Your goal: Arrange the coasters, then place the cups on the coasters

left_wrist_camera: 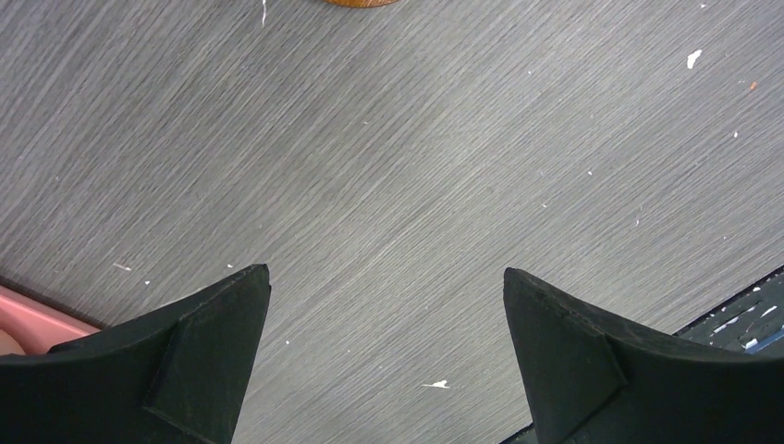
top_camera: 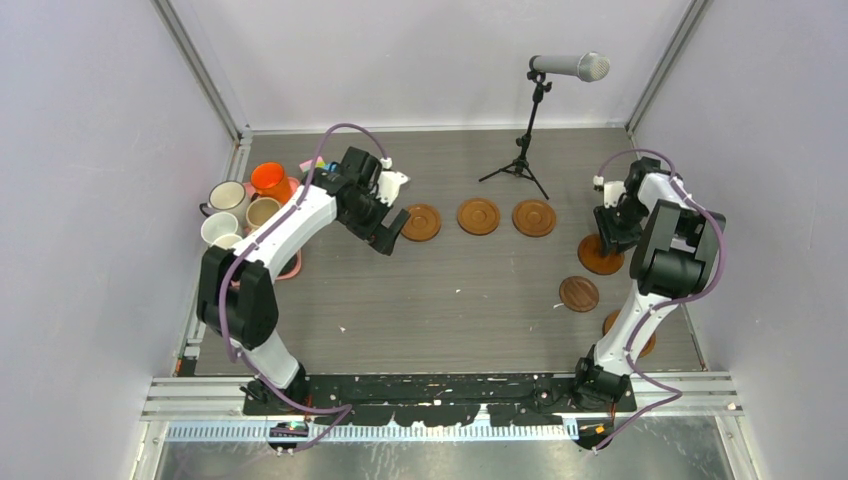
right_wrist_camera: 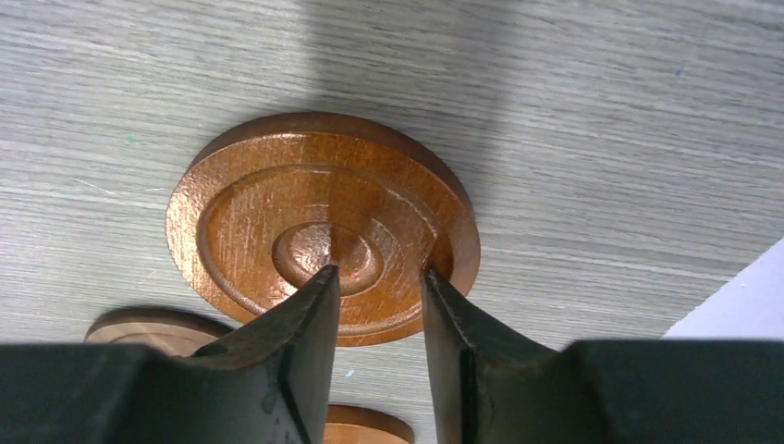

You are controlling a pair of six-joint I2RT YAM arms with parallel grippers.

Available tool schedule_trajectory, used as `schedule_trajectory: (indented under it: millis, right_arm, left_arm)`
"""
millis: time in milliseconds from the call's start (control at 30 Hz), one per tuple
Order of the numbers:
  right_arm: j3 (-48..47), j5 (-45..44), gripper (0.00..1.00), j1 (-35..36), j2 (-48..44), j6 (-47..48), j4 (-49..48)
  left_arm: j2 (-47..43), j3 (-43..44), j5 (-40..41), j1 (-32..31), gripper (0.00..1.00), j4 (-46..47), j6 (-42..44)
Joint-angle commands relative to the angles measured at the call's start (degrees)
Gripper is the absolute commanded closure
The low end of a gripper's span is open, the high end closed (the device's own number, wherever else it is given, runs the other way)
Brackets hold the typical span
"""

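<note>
Arranging is half done: you have three round brown wooden coasters (top_camera: 479, 216) lined along the far surface (top_camera: 450, 300), right jaws part-closed over a fourth coaster (right_wrist_camera: 268, 199), grip unclear, left jaws wide open, and the handled mugs (top_camera: 228, 196) clustered unplaced far left.

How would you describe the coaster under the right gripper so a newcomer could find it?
On the table, look at the right side, where three coasters trail toward the near edge. The farthest coaster is it: the only one with the right gripper over it.
</note>
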State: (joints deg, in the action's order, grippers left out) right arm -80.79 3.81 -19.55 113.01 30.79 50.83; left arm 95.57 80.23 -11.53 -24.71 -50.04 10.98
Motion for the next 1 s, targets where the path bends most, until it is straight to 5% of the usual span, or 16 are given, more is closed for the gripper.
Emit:
schedule_trajectory:
  millis: [0,167,500,967]
  right_arm:
    - [3.28,2.59,0.6,1.51,-0.14,1.81,-2.14]
    - [8.41,3.5,0.7,7.9,-3.34,1.56,-2.5]
    - [14.96,4.3,0.73,23.77,-9.18,-3.91,-4.57]
    - [10.49,4.78,0.74,49.8,-6.96,-14.43,-7.34]
  left_arm:
    - [-3.23,0.36,0.47,0.56,0.0,-0.1,0.27]
    - [-3.33,0.99,-2.08,3.2,0.0,-0.52,-1.66]
    - [-5.59,0.34,-7.5,12.08,0.0,-1.06,-3.69]
    - [-7.27,1.23,-9.83,17.07,0.0,-1.79,-5.15]
